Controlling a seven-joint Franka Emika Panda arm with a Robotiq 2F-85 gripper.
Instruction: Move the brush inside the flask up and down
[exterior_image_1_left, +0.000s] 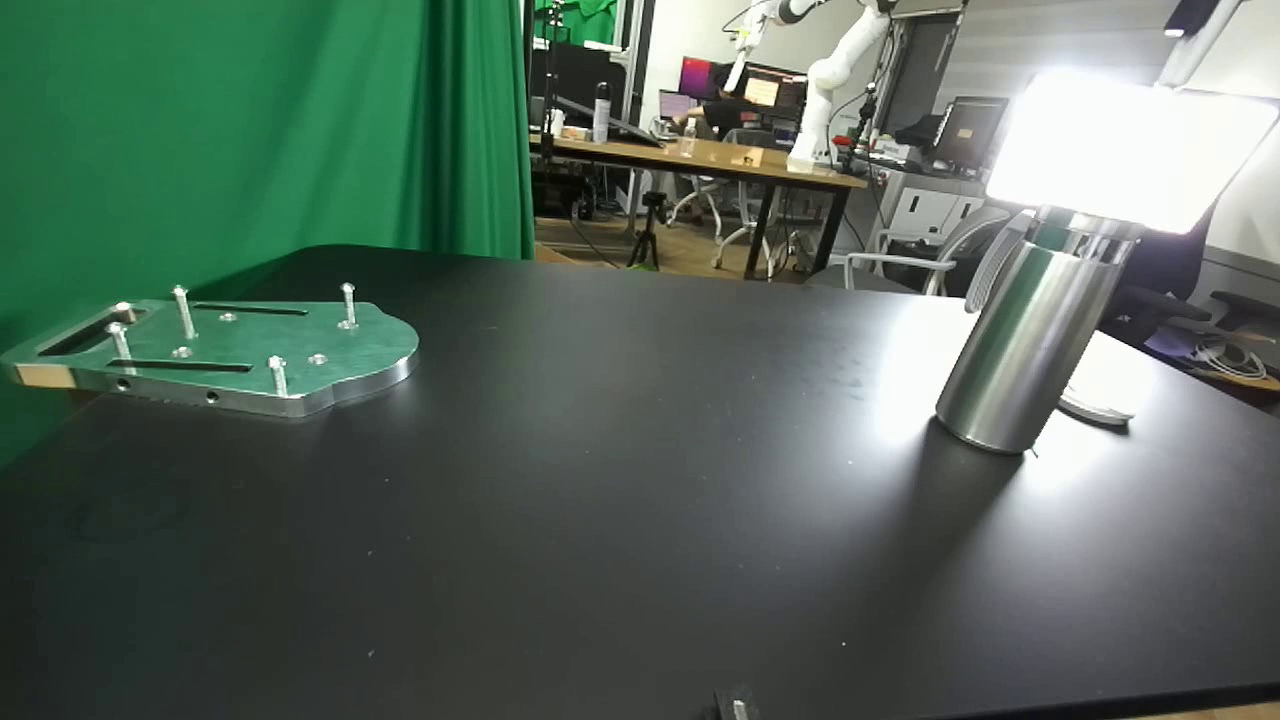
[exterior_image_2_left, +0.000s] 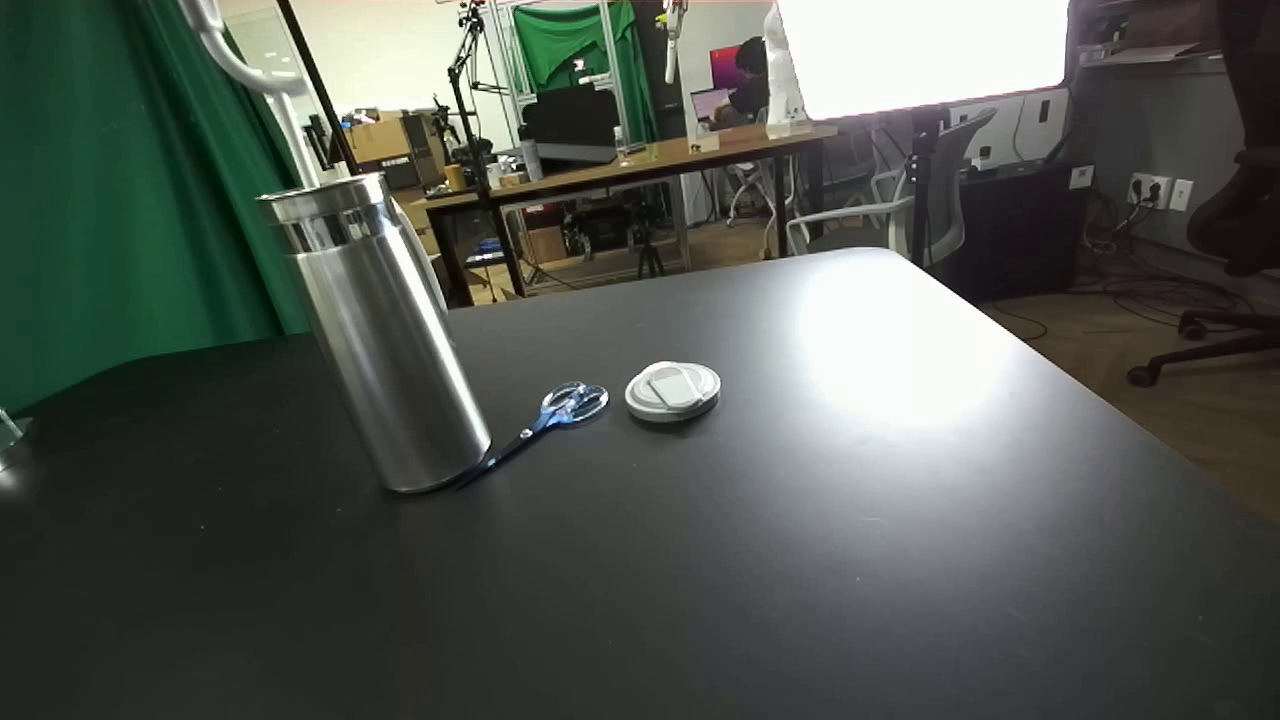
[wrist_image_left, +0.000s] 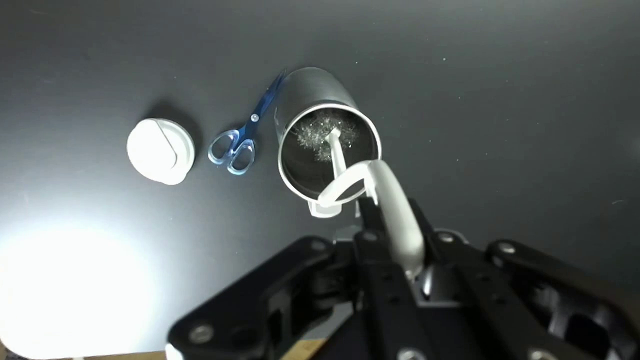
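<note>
Had brush (wrist_image_left: 372, 169) clamped in my hand (wrist_image_left: 393, 210), bristles (wrist_image_left: 318, 134) down inside flask (exterior_image_2_left: 388, 350): insertion done! Up-and-down strokes likely remained, tally unclear.

A green curtain (exterior_image_1_left: 250, 120) hangs along one side of the black bench (exterior_image_1_left: 600, 500). Beyond the bench are a wooden desk (exterior_image_1_left: 715, 165), lit screens (exterior_image_1_left: 780, 92), a mesh chair (exterior_image_2_left: 950, 200), brown floor (exterior_image_2_left: 1090, 345) and a grey wall (exterior_image_2_left: 1130, 130) with sockets (exterior_image_2_left: 1150, 190). Past its edge, a bright lamp (exterior_image_2_left: 930, 50) throws glare onto the bench.
</note>
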